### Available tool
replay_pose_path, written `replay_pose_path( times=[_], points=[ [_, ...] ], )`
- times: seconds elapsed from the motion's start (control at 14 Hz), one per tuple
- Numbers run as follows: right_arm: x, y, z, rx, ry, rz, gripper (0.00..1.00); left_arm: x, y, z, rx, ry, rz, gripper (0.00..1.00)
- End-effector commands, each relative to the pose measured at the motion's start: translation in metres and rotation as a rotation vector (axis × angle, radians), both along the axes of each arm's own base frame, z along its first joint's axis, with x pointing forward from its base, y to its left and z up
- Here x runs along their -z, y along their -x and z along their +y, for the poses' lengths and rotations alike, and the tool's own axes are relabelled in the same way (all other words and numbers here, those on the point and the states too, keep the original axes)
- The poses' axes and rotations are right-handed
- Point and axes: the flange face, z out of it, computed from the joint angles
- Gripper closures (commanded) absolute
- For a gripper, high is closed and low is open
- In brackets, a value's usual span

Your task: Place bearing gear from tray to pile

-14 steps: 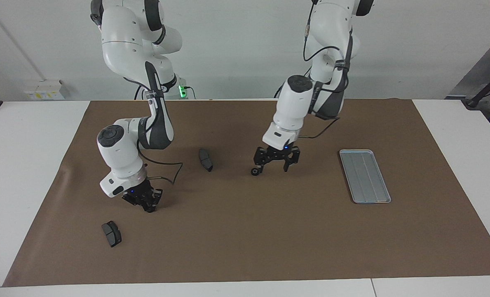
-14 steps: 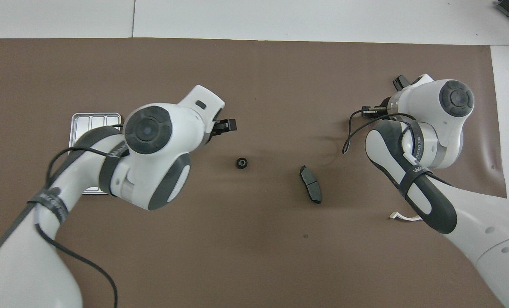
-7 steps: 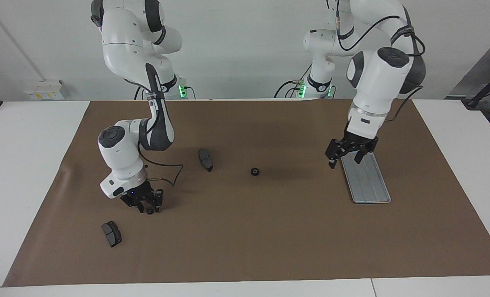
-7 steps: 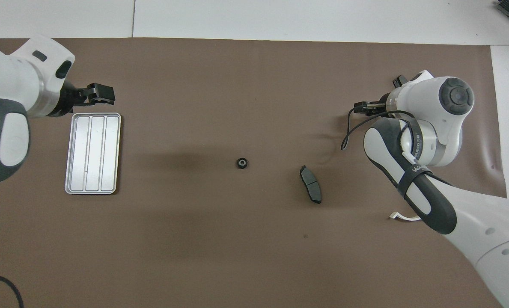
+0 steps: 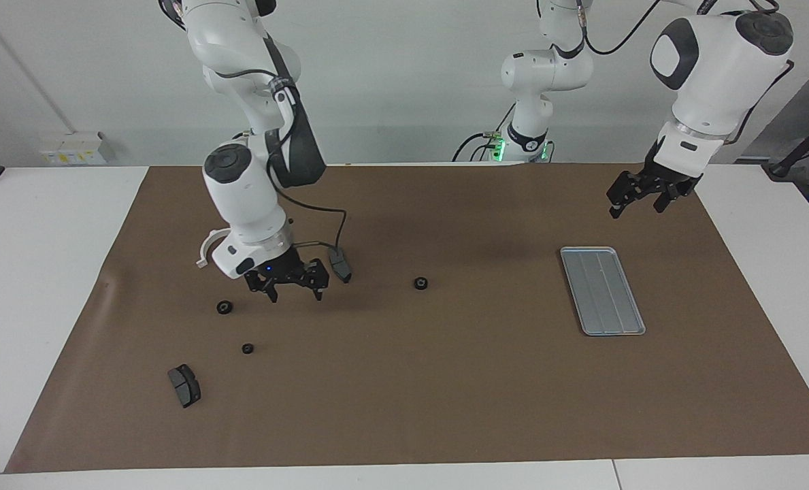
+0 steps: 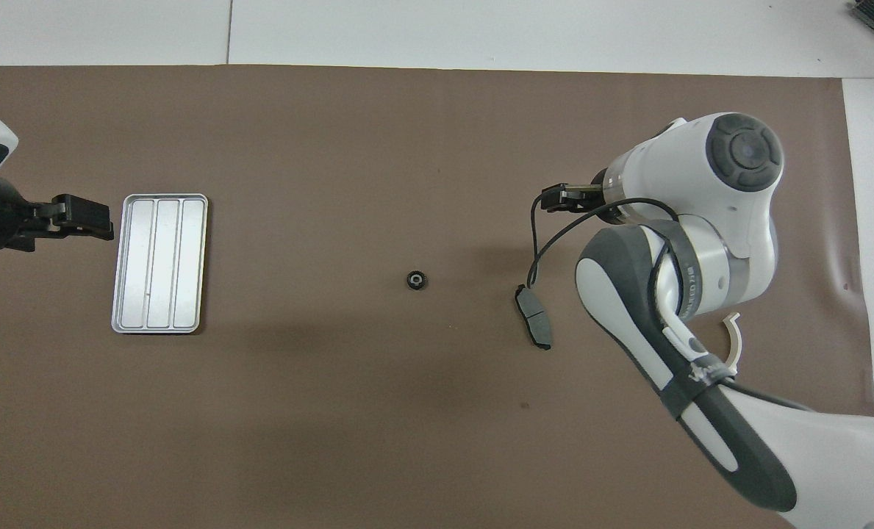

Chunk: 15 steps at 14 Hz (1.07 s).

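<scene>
The silver tray (image 5: pixel 602 292) (image 6: pixel 159 262) lies bare on the brown mat toward the left arm's end. One black bearing gear (image 5: pixel 421 282) (image 6: pixel 415 280) sits mid-mat. Two more gears (image 5: pixel 224 307) (image 5: pixel 247 348) lie among the pile at the right arm's end, with a dark brake pad (image 5: pixel 339 264) (image 6: pixel 533 317), a second pad (image 5: pixel 184 385) and a white half-ring bracket (image 5: pixel 205 248) (image 6: pixel 731 342). My right gripper (image 5: pixel 295 291) (image 6: pixel 556 198) hangs open and holds nothing, raised over the mat beside the first pad. My left gripper (image 5: pixel 639 203) (image 6: pixel 84 219) is raised, open, over the mat beside the tray.
The brown mat (image 5: pixel 404 408) covers most of the white table (image 5: pixel 37 272). A black cable loops from the right wrist down beside the brake pad. The right arm's body hides part of the pile in the overhead view.
My right gripper opened, left a gear on the mat, then rose and moved toward the brake pad. My left arm swung from the middle gear past the tray and lifted.
</scene>
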Motion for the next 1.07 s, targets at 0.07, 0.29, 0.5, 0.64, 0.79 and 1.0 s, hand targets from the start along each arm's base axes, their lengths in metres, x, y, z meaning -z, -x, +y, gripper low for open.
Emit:
replay_pose_path(
  times=[0.07, 0.29, 0.5, 0.64, 0.79, 1.0],
  points=[
    [0.005, 0.038, 0.087, 0.065, -0.018, 0.028, 0.00, 0.002, 0.007, 0.015, -0.016, -0.022, 0.043, 0.00],
    [0.023, 0.058, 0.142, 0.082, -0.034, 0.017, 0.00, 0.002, 0.006, 0.014, -0.009, -0.022, 0.029, 0.00],
    [0.065, 0.081, 0.195, 0.050, 0.029, -0.024, 0.00, 0.004, 0.008, 0.017, 0.048, -0.022, 0.033, 0.00],
    [0.090, 0.087, 0.224, 0.001, 0.062, -0.051, 0.00, 0.006, 0.010, 0.017, 0.060, -0.023, 0.036, 0.00],
    [0.101, 0.088, 0.228, -0.025, 0.079, -0.054, 0.00, 0.008, 0.011, 0.016, 0.059, -0.023, 0.039, 0.00],
    [0.128, 0.095, 0.239, -0.099, 0.124, -0.073, 0.00, 0.006, 0.012, 0.015, 0.057, -0.023, 0.037, 0.00]
  ],
)
